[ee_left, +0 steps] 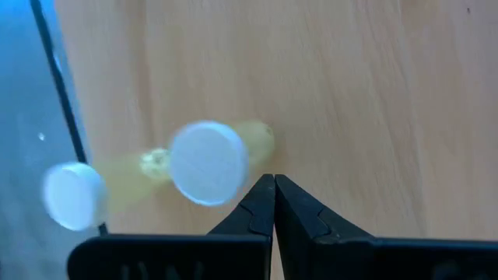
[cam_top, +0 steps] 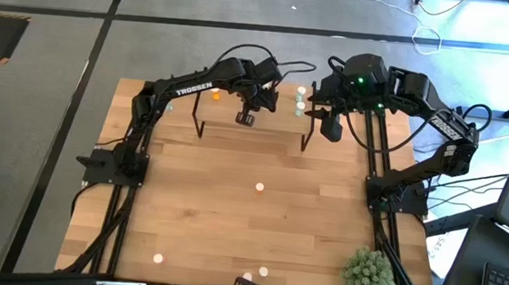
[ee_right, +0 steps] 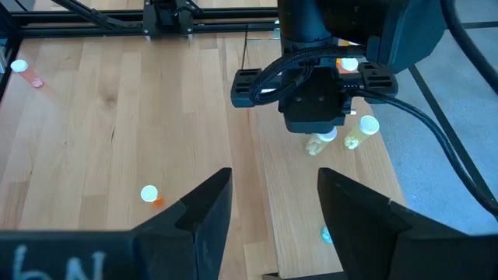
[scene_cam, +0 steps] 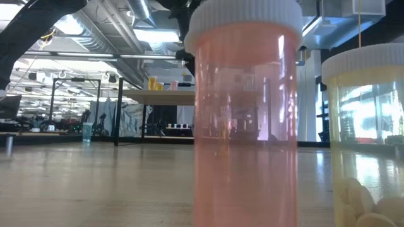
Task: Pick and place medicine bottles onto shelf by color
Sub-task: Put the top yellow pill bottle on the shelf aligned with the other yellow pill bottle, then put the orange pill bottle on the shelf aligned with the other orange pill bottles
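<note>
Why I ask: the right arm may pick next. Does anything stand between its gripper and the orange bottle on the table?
Nothing visible does. The right gripper is open, and the tabletop between it and the orange bottle is bare. The left gripper, shut, is apart, over the shelf.

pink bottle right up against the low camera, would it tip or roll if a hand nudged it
The pink bottle stands upright, tall for its width, so a high nudge would probably tip it. Its round body would likely roll once down. It looks see-through with nothing visible inside, so probably light.
</note>
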You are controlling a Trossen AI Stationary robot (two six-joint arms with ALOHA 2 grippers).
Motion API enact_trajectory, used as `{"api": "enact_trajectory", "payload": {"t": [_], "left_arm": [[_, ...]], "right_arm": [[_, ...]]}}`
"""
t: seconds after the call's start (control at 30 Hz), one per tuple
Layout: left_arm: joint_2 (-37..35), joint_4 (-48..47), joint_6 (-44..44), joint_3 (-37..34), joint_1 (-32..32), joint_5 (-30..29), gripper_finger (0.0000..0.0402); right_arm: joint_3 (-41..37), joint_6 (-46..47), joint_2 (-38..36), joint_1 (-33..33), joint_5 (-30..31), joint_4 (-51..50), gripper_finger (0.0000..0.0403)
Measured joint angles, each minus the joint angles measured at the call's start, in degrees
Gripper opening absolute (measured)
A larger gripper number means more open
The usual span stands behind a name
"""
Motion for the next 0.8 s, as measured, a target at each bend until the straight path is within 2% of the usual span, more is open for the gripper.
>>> {"api": "enact_trajectory", "payload": {"t": [0.17,0.37,0.8], "left_arm": [[-0.9,-5.6,-2.1,0.0,0.3,-0.9,0.0000],[-1.9,-7.3,-5.3,0.2,0.0,-1.4,0.0000],[-12.6,-14.9,-18.1,0.4,-2.8,-0.8,0.0000]], "right_arm": [[0.0,0.0,0.0,0.0,0.0,0.0,0.0193],[0.0,0.0,0.0,0.0,0.0,0.0,0.0193],[0.0,0.0,0.0,0.0,0.0,0.0,0.0193]]}}
